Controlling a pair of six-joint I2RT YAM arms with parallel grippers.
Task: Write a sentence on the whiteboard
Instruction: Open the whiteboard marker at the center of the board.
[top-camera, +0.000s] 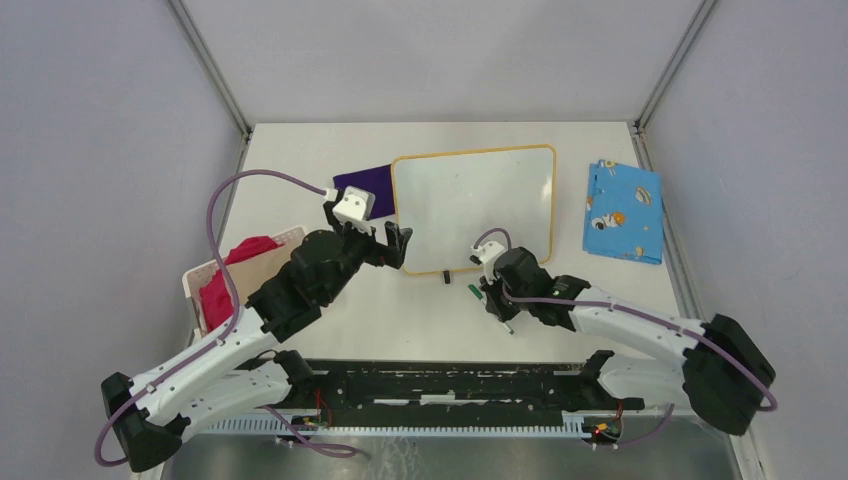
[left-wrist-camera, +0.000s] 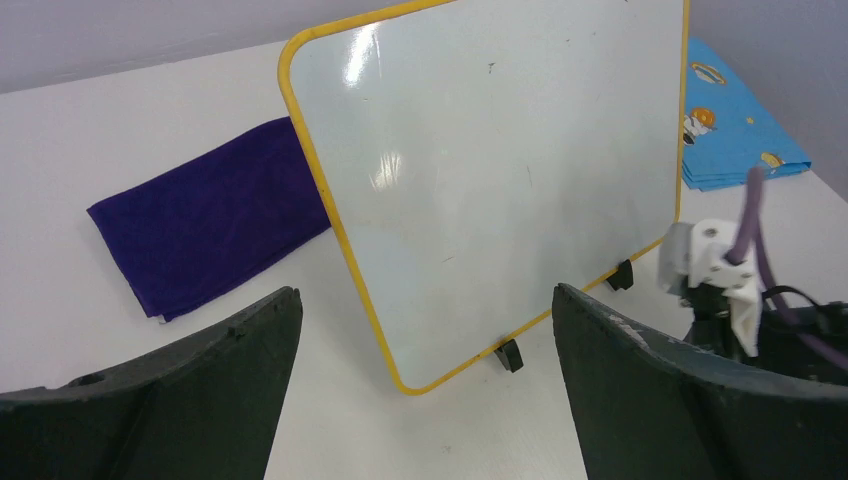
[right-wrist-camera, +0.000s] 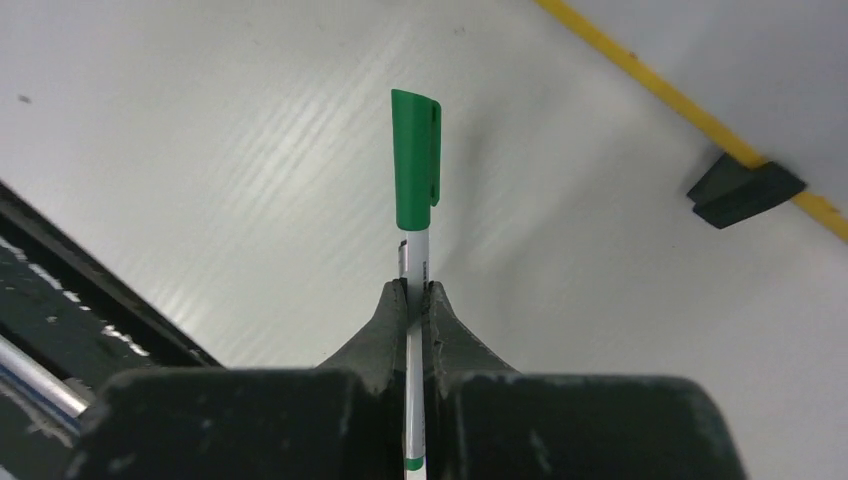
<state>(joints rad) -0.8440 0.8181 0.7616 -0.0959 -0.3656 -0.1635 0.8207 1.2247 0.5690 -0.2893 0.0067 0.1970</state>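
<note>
Whiteboard (top-camera: 473, 208) blank: with right claw (right-wrist-camera: 415, 300) pinching capped green marker (right-wrist-camera: 417, 260) just beside its near edge, pull cap (right-wrist-camera: 416, 150) off using spread left claw (top-camera: 382, 240) first.

We see the whiteboard (top-camera: 475, 205) in the middle of the bench (top-camera: 300, 160), toward its far side. Just left of it lies the left cloth (top-camera: 362, 187), its right end meeting the board's left edge. The right cloth (top-camera: 624, 212) lies apart on the right, by the bench's right edge. At the near left, a basket (top-camera: 195, 280) holds a bundled cloth (top-camera: 235, 270). Our left claw (top-camera: 382, 240) sits at the board's near left corner. Just near of the board's near edge, our right claw (top-camera: 490, 297) holds the marker (top-camera: 476, 292).
</note>
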